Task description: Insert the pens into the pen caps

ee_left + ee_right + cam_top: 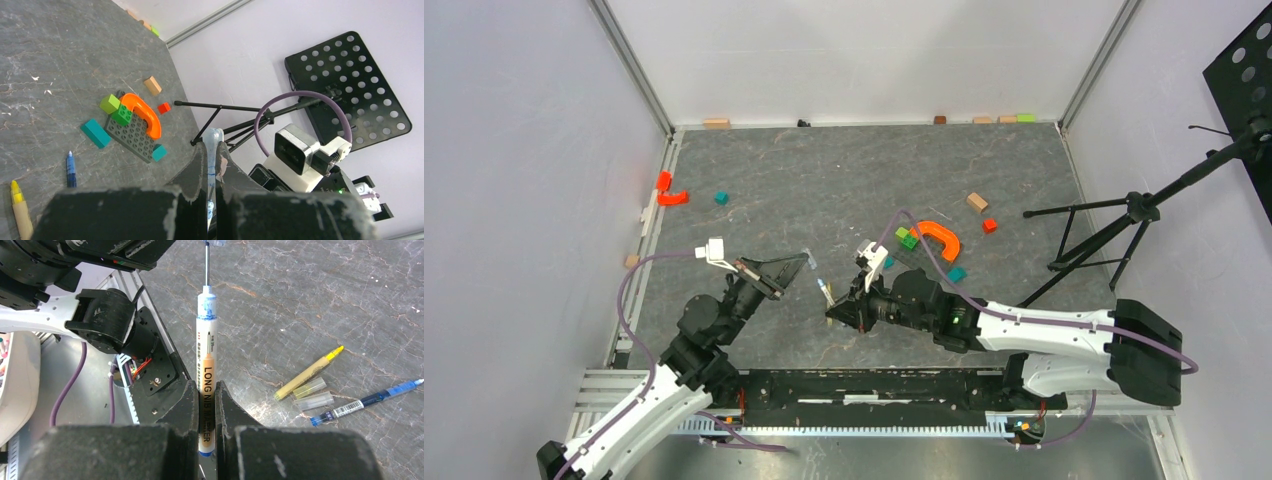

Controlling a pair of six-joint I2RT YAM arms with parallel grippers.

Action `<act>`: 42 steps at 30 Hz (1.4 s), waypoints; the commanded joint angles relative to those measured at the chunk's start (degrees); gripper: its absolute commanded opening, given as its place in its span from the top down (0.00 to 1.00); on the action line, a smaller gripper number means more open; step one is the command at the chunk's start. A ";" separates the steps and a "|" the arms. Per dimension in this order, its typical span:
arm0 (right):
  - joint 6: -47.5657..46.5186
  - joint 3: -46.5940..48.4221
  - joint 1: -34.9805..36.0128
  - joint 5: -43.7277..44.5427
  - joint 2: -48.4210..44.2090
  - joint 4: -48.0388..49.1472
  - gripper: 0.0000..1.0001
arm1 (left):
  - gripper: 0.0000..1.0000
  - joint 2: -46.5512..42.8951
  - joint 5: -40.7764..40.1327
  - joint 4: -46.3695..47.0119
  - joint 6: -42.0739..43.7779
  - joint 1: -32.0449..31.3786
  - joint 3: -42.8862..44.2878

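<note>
My right gripper (205, 390) is shut on a white-barrelled marker (206, 355) with blue ends, its long thin nib pointing away from me. My left gripper (212, 150) is shut on a translucent bluish cap (213, 137). The nib's tip meets the cap at the top edge of the right wrist view (212, 242). From above, the marker (824, 290) spans between the left gripper (802, 260) and the right gripper (839, 308). A pale yellow pen (307, 374), a blue pen (365, 401) and two clear caps (310, 388) lie on the table.
An orange arch (939, 237) on a dark baseplate with green and teal blocks sits right of centre. Small blocks (977, 202) lie scattered, with an orange piece (669, 192) at the left edge. A black tripod stand (1114, 225) reaches in from the right.
</note>
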 commanded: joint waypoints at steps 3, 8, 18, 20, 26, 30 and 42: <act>-1.23 2.79 0.24 0.64 1.33 0.64 1.00 | 0.98 1.68 1.39 3.81 -1.81 0.00 -0.74; -1.41 3.47 0.23 1.21 1.16 0.20 1.00 | 0.98 1.44 1.97 3.97 -1.83 0.00 -1.02; -1.62 2.89 0.27 1.44 -0.50 -1.19 1.00 | 0.98 0.03 0.51 1.98 -1.11 0.00 -0.89; -1.52 2.39 0.24 0.99 -0.50 -1.43 1.00 | 0.98 -0.37 -0.15 1.45 -0.86 0.00 -0.41; -1.30 0.94 0.28 0.67 -0.69 -1.64 1.00 | 0.98 -0.28 -0.79 1.10 -0.33 -0.01 0.52; -1.64 1.07 0.21 0.74 -1.15 -1.89 1.00 | 0.98 -0.26 -1.10 0.72 0.01 0.00 0.63; -1.68 1.54 0.24 1.29 -1.02 -2.04 1.00 | 0.98 -0.38 0.25 1.29 -0.66 0.00 -0.14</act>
